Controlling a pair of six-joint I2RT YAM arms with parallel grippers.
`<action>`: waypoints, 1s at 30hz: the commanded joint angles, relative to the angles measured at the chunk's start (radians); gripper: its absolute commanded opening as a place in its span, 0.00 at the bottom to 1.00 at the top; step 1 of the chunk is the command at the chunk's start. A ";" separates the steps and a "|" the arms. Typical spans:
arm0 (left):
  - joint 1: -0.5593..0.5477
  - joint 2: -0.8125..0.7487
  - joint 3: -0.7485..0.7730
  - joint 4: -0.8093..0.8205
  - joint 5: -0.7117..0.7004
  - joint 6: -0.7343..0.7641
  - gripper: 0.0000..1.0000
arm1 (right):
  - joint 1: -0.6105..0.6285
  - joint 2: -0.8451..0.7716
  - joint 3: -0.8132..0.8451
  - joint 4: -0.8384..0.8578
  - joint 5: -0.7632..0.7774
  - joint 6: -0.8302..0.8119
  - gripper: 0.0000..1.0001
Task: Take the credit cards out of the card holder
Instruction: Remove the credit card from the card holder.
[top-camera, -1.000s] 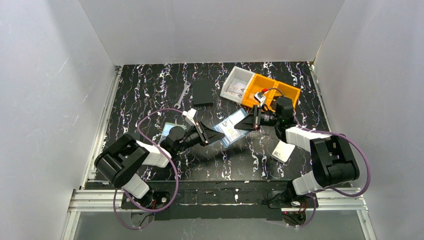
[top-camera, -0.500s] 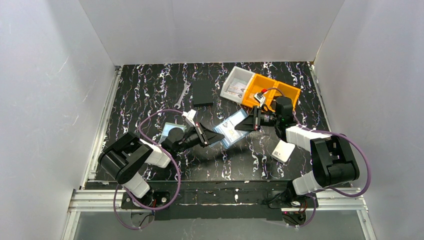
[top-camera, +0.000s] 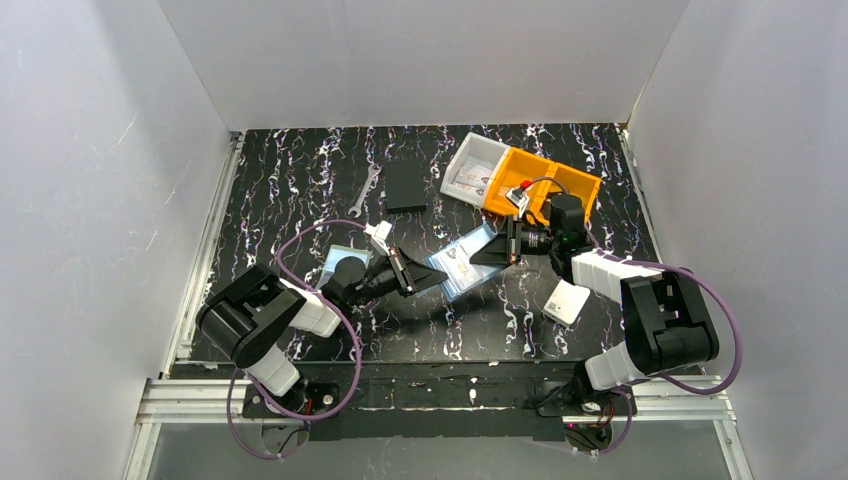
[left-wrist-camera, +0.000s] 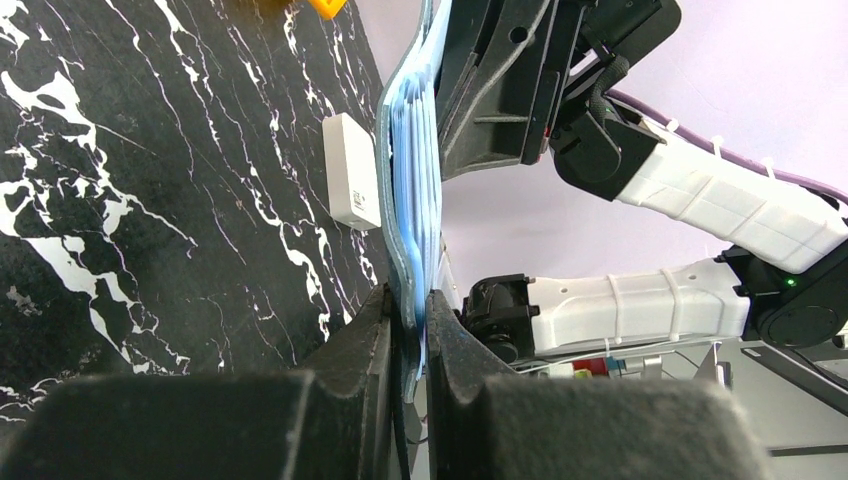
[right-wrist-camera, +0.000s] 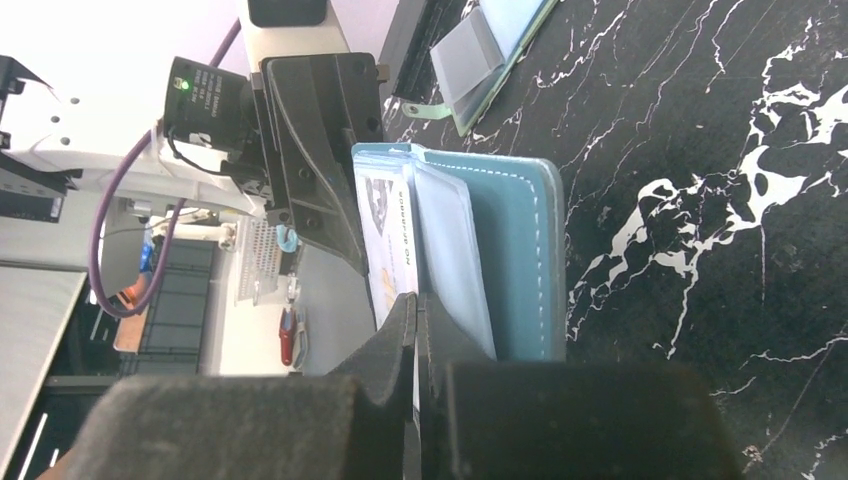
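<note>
Running near-left to far-right, the card holder (top-camera: 458, 266) is pinched endwise by left tool (top-camera: 438, 272) and right tool (top-camera: 480, 252).

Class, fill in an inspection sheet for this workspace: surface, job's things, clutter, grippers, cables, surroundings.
Surface: black marbled table; no spills seen.
Job's things: blue card holder held between both grippers; another card holder by the left arm.
Clutter: wrench, black rectangle, white bin, orange bin, white box.
Grippers: left gripper shut on the holder's edge; right gripper shut on an inner leaf.
Cables: purple cable looped at each arm.
Surroundings: white walls; a bench with tools beyond.
</note>
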 joint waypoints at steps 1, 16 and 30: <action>0.018 -0.041 -0.016 0.056 0.024 0.015 0.00 | -0.016 -0.040 0.039 -0.056 0.026 -0.113 0.01; 0.042 -0.020 -0.047 0.057 0.010 0.004 0.00 | -0.017 -0.009 0.035 -0.115 0.074 -0.218 0.01; 0.066 -0.003 -0.101 0.057 0.063 0.035 0.00 | -0.021 0.018 0.043 -0.173 0.118 -0.287 0.01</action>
